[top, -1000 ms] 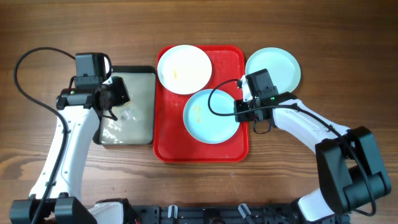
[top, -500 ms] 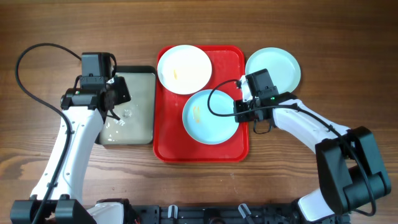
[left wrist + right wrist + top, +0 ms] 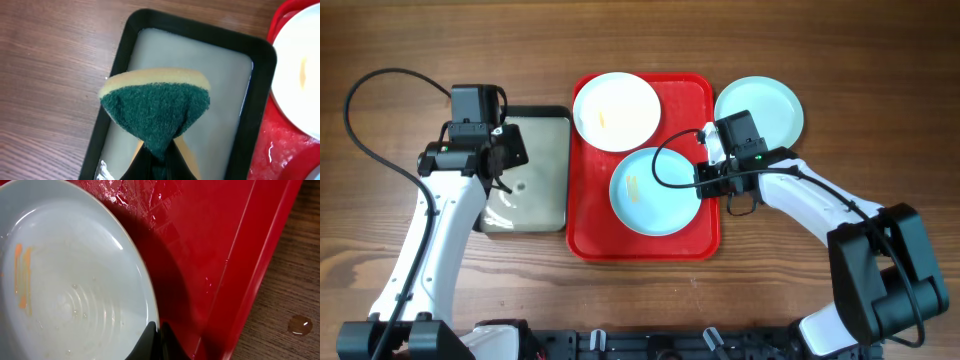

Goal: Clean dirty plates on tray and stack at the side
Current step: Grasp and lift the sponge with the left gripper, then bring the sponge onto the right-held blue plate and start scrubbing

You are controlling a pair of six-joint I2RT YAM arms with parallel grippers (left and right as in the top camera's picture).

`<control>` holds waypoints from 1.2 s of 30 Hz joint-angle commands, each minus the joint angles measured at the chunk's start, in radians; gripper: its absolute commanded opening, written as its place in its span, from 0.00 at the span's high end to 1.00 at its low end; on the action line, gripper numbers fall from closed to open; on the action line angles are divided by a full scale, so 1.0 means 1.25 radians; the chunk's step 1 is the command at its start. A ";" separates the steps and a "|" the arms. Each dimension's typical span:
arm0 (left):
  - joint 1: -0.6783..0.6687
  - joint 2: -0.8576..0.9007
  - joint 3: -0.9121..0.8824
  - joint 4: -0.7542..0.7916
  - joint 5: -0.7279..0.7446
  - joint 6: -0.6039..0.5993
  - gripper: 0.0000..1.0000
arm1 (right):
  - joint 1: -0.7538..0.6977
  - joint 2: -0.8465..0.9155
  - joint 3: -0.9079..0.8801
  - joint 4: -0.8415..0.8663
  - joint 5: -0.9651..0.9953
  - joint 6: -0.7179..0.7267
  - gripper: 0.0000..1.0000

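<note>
The red tray [image 3: 685, 240] holds a white plate [image 3: 617, 110] with a yellow smear at its back left and a pale blue plate [image 3: 655, 190] with an orange smear at its front. My right gripper [image 3: 704, 183] is shut on the blue plate's right rim [image 3: 150, 305] and holds that edge tilted above the tray floor [image 3: 200, 245]. A second blue plate [image 3: 770, 105] lies on the table right of the tray. My left gripper [image 3: 498, 160] is shut on a green and yellow sponge [image 3: 157, 107] above the small black-rimmed tray [image 3: 260, 55].
The black-rimmed tray [image 3: 562, 170] holds cloudy water and sits against the red tray's left side. A water drop [image 3: 300, 325] lies on the wooden table right of the red tray. Cables loop from both arms.
The left gripper has kept the sponge above the water and barely moved. The blue plate in the right gripper has slid a little to the left.
</note>
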 commanded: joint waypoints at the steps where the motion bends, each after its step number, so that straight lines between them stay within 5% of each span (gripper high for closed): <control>1: -0.012 -0.019 0.008 -0.005 -0.056 0.018 0.96 | 0.003 0.007 0.020 0.002 -0.011 -0.002 0.96; 19: 0.050 0.124 0.122 -0.095 0.164 0.012 0.96 | 0.003 0.007 0.020 0.011 -0.082 -0.004 0.96; 23: -0.064 0.085 0.129 -0.087 0.182 -0.018 0.96 | 0.003 0.007 0.020 0.011 -0.082 -0.004 0.96; 29: -0.368 0.126 0.123 -0.039 0.185 -0.314 0.96 | 0.003 0.007 0.020 0.010 -0.082 -0.004 0.96; 36: -0.475 0.323 0.123 -0.040 0.141 -0.348 0.96 | 0.003 0.007 0.020 0.007 -0.082 -0.005 0.96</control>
